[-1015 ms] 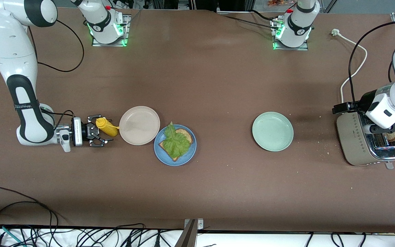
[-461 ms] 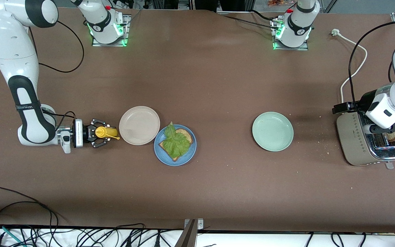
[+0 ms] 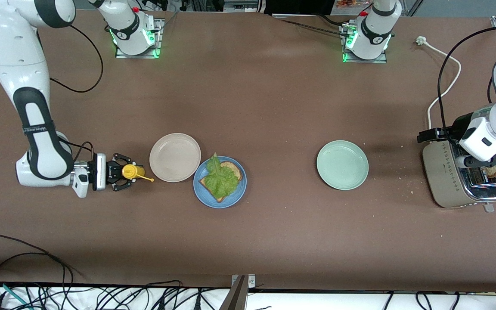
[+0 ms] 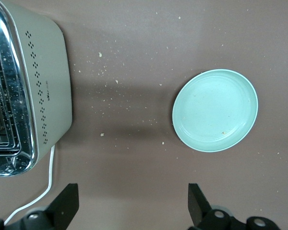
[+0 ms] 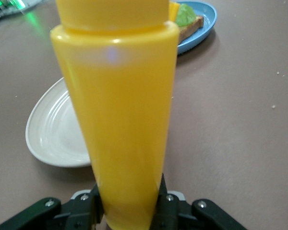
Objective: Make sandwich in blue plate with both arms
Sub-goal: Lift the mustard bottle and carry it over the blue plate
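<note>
Front view: the right arm's black two-finger gripper (image 3: 122, 172) is clamped on a yellow plastic squeeze bottle (image 3: 134, 172), its nozzle pointing toward the round beige plate (image 3: 175, 157). Just beside that plate, slightly nearer the camera, sits the round mid-blue plate (image 3: 220, 182) holding a slice of brown toast (image 3: 230, 166) topped with a ruffled green lettuce leaf (image 3: 220, 177). The left arm's gripper (image 3: 487, 161), jaws spread wide, hangs over the silver toaster (image 3: 454, 176) at the left arm's end, with the pale mint-green plate (image 3: 342, 165) well apart on the brown table (image 3: 274, 107).
</note>
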